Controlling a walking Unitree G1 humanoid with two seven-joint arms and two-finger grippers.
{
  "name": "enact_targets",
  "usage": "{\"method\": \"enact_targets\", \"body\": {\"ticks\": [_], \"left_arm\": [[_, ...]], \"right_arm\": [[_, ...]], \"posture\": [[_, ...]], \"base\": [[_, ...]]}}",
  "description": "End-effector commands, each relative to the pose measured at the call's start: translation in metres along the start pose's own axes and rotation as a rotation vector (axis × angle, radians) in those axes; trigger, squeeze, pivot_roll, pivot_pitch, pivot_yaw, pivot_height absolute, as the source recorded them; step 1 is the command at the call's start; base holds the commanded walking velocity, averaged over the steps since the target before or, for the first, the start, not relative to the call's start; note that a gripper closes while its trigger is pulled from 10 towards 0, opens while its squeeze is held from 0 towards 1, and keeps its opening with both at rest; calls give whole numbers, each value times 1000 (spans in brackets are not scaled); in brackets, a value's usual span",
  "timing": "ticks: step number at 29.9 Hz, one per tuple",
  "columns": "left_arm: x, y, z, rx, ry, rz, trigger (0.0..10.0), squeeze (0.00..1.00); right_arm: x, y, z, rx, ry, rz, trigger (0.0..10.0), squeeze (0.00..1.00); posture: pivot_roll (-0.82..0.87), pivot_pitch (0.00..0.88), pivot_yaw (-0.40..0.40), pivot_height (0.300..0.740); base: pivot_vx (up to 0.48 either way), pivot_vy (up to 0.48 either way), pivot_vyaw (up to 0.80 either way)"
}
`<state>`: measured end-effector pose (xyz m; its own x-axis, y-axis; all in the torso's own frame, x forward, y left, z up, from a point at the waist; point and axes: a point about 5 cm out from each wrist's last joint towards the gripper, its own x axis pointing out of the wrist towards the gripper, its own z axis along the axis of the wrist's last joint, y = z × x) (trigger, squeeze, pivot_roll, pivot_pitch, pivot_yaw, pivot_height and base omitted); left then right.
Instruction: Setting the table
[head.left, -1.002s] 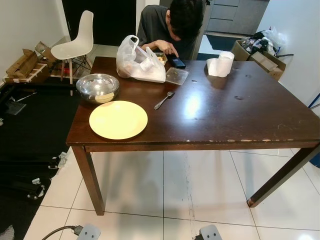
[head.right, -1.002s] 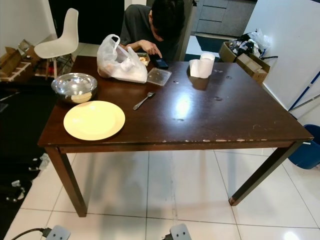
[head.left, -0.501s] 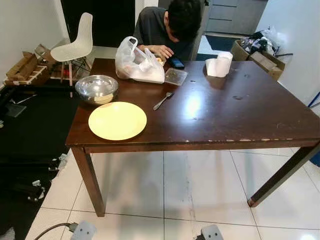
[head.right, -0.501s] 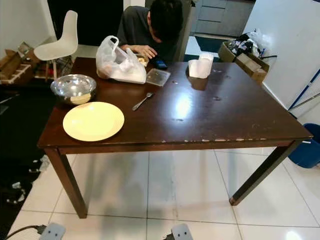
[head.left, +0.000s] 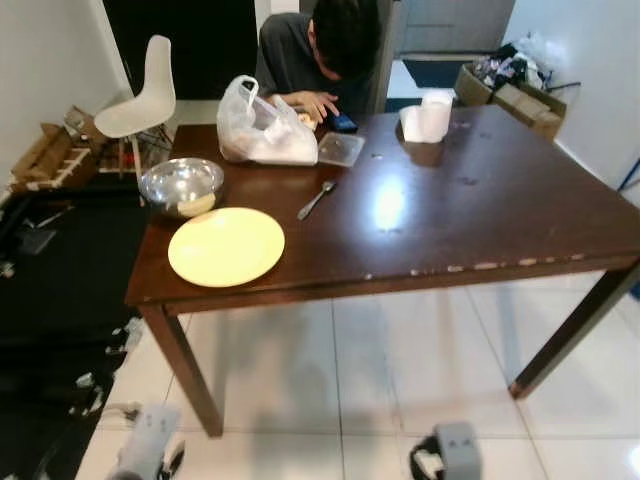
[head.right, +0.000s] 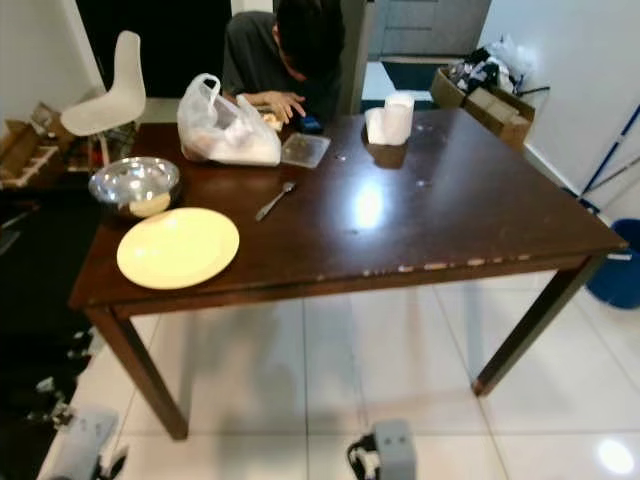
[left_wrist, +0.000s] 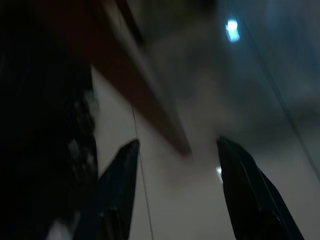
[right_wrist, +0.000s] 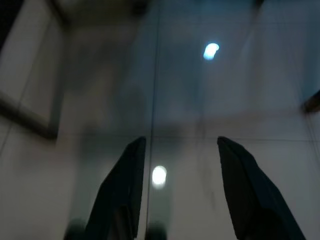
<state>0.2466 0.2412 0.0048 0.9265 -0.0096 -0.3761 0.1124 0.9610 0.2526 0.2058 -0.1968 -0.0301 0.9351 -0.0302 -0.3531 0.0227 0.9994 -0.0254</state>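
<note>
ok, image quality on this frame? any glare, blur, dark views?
Eye views: ceiling light glares off the table mid-top, edges soft with motion blur. Left wrist view: dark and smeared, open left gripper over floor tiles. Right wrist view: dim and blurred, light spots reflecting off tiles around the open right gripper.

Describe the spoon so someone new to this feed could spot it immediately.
Start at the dark wooden table. Toward its left side, a small metal spoon lies bare on the wood, between the round pale yellow plate and the clear plastic lid. It is the only slim, silvery utensil there.
</note>
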Motion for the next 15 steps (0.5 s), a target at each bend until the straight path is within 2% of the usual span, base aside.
{"method": "enact_targets", "body": {"ticks": [1, 2, 3, 5, 8, 12, 14, 15], "left_arm": [[6, -1, 22, -19, -68, -4, 10000, 0], [6, -1, 22, -19, -68, -4, 10000, 0], [14, -6, 48, -26, -139, -14, 10000, 0], [20, -9, 66, -51, -183, -16, 10000, 0], [26, -13, 86, -114, -230, -19, 10000, 0], [25, -15, 91, -126, -240, -13, 10000, 0], [20, -17, 101, -191, -265, 11, 10000, 0], [20, -17, 101, -191, -265, 11, 10000, 0]], "right_arm": [[5, -2, 24, 38, -113, -49, 10000, 0], [5, -2, 24, 38, -113, -49, 10000, 0], [11, -7, 49, 57, -203, -78, 10000, 0], [16, -10, 69, 67, -272, -83, 10000, 0], [22, -5, 106, 79, -388, -57, 10000, 0], [21, -2, 112, 84, -404, -45, 10000, 0], [18, 6, 114, 82, -401, -2, 10000, 0], [18, 6, 114, 82, -401, -2, 10000, 0]], "posture": [[-123, 0, 126, 740], [-123, 0, 126, 740], [-124, 0, 129, 740], [-130, 0, 130, 740], [-139, 0, 116, 740], [-127, 0, 115, 740], [-119, 0, 100, 740], [-119, 0, 100, 740]], "base": [[0, 0, 0], [0, 0, 0], [0, 0, 0], [0, 0, 0], [0, 0, 0], [0, 0, 0], [0, 0, 0], [0, 0, 0]]}}
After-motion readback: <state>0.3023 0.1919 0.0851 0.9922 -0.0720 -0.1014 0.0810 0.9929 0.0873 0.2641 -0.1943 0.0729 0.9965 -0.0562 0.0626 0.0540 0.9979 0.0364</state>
